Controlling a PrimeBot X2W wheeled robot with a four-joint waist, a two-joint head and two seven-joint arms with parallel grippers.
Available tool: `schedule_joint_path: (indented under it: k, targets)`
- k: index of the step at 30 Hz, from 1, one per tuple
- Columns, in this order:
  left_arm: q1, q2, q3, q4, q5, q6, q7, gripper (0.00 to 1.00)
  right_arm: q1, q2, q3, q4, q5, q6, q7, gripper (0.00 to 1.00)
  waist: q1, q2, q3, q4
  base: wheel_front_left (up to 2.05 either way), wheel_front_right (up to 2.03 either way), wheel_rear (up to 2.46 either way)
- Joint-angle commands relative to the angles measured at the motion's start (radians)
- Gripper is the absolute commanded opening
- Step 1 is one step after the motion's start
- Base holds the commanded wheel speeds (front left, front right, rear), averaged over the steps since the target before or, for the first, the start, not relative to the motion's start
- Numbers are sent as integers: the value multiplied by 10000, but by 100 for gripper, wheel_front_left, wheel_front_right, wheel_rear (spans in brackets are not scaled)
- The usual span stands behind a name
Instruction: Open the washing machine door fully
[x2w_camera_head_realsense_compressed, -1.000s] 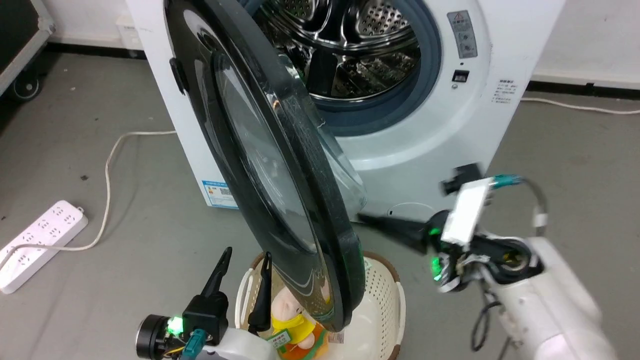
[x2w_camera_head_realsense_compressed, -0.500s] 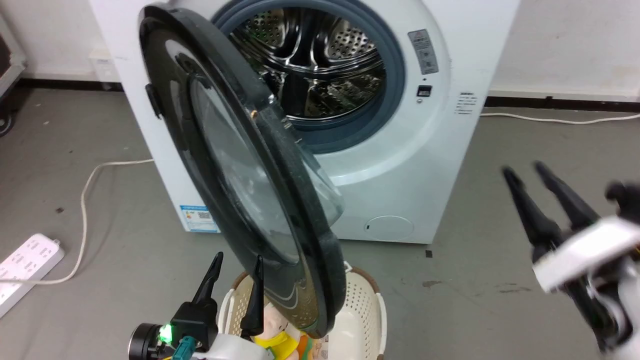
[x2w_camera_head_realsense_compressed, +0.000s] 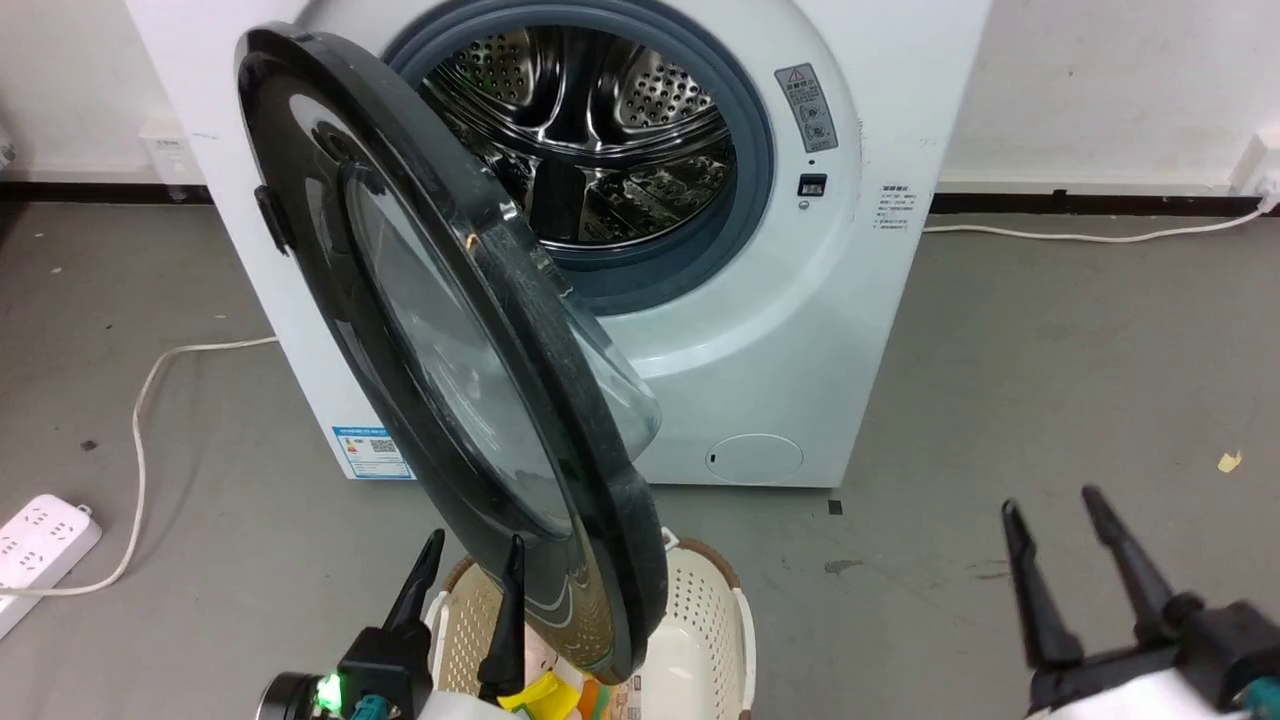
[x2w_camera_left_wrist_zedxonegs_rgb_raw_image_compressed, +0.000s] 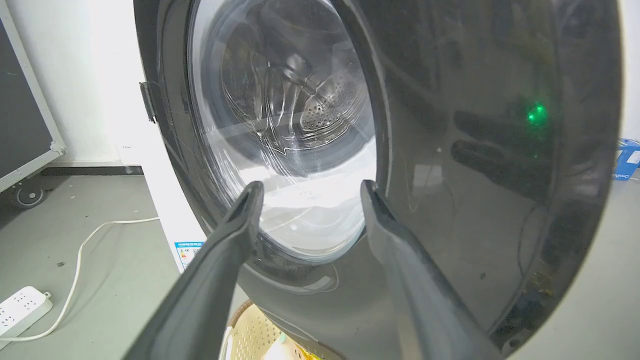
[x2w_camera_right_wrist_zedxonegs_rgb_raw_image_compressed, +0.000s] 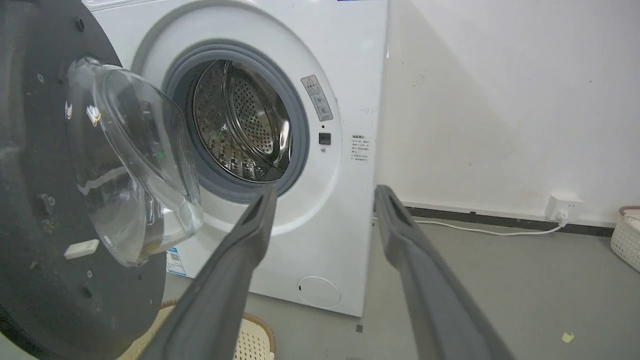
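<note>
Washing machine door (x2w_camera_head_realsense_compressed: 450, 380) hangs swung out from the left edge of the washing machine (x2w_camera_head_realsense_compressed: 780, 330) front, above a cream basket (x2w_camera_head_realsense_compressed: 710, 640). We hold our left gripper (x2w_camera_head_realsense_compressed: 475, 545) spread and empty near its glass, and our right gripper (x2w_camera_head_realsense_compressed: 1050, 503) spread, well apart from it.

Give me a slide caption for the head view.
Washing machine door stands open above a basket; left gripper and right gripper both open.
</note>
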Motion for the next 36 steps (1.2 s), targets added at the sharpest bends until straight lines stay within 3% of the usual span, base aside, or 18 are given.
schedule_joint_path:
  k: [1,6,7,8,9,10,16,26,31,36]
  targets:
    - [139,5,28,2,78,-50,-51,100,341,319,-108,-163,-459,8,-74,100,0,0,13,-41,0,0,0]
    - [157,-6,48,1,107,-86,-51,100,542,733,-196,-418,-814,8,-82,100,0,0,77,-120,0,0,0]
    - [158,-7,47,6,109,-108,-51,86,548,777,-218,-437,-817,8,-82,100,0,0,81,-132,0,0,0]
    - [159,-8,46,17,108,-131,-51,42,551,811,-233,-447,-818,8,-83,100,0,0,80,-142,0,0,0]
    - [159,-8,46,17,108,-131,-51,42,551,811,-233,-447,-818,8,-83,100,0,0,80,-142,0,0,0]
    - [160,-11,40,33,110,-181,-51,0,552,858,-260,-452,-824,8,-83,100,0,0,69,-152,0,0,0]
    - [6,-19,119,-368,182,-197,-51,0,490,922,-291,-445,-802,8,-84,100,0,0,55,-147,0,0,0]
    - [-925,-80,1006,-3650,-196,348,-51,0,397,996,-210,-409,-700,8,-85,100,0,0,100,-187,0,0,0]
    - [-1449,-85,687,-4804,102,370,-51,0,398,1012,-193,-376,-672,8,-85,100,0,0,74,-240,0,0,0]
    - [-1684,-87,-230,-4751,399,68,-38,0,415,1022,-121,-327,-640,8,-85,100,0,0,24,-314,0,0,0]
